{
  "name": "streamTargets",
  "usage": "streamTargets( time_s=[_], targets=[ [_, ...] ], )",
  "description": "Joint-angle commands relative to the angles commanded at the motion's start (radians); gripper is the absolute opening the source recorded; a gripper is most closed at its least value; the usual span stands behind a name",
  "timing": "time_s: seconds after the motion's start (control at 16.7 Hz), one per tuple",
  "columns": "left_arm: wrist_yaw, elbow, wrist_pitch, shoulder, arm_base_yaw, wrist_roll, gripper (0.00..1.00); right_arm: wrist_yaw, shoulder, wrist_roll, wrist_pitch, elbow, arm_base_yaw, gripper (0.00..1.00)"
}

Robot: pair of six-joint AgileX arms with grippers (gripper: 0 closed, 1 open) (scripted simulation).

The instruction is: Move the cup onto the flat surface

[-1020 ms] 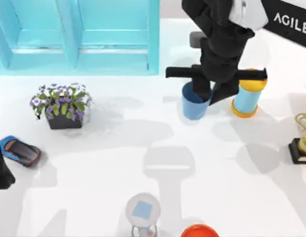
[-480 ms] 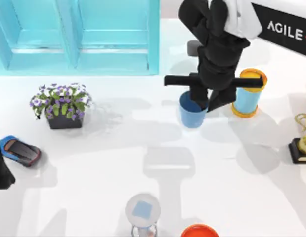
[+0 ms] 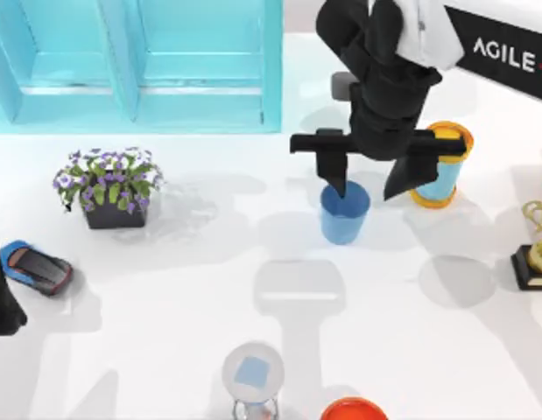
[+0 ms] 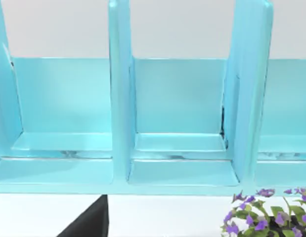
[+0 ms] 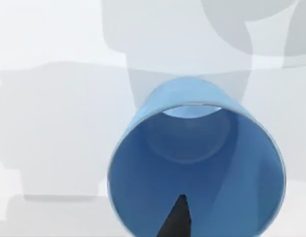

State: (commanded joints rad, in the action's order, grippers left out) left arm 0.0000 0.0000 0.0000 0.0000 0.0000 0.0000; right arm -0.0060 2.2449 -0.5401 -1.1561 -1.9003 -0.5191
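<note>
Item: cup, mid-blue, upright on the white tabletop, about three o'clock of centre in the top view, near the yellow-topped cylinder at its two o'clock. Right tool: fingers spread wide apart, one tip over the cup's far rim at eleven o'clock, the other well off toward the cylinder; nothing clamped. The right wrist view looks down into the cup, one dark fingertip over its near edge. Step, by my judgement: release done; the next move calls for a straight lift clear without clipping the rim. Change from half a second earlier: the fingers were closed on the cup, now parted; the cup sits slightly lower in the picture. Left arm: parked at nine o'clock edge, its tool's state I cannot tell; its wrist faces the turquoise shelf and flower pot.
</note>
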Motion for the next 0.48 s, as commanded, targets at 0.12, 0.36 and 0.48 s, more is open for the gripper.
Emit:
streamTargets(
  time_s=[0.12, 0.36, 0.48],
  targets=[
    [0.000, 0.000, 0.000, 0.000, 0.000, 0.000, 1.00, 0.000, 0.000, 0.000, 0.000, 0.000, 0.000, 0.98],
    [0.000, 0.000, 0.000, 0.000, 0.000, 0.000, 1.00, 0.000, 0.000, 0.000, 0.000, 0.000, 0.000, 1.00],
    [0.000, 0.000, 0.000, 0.000, 0.000, 0.000, 1.00, 0.000, 0.000, 0.000, 0.000, 0.000, 0.000, 1.00]
  ],
)
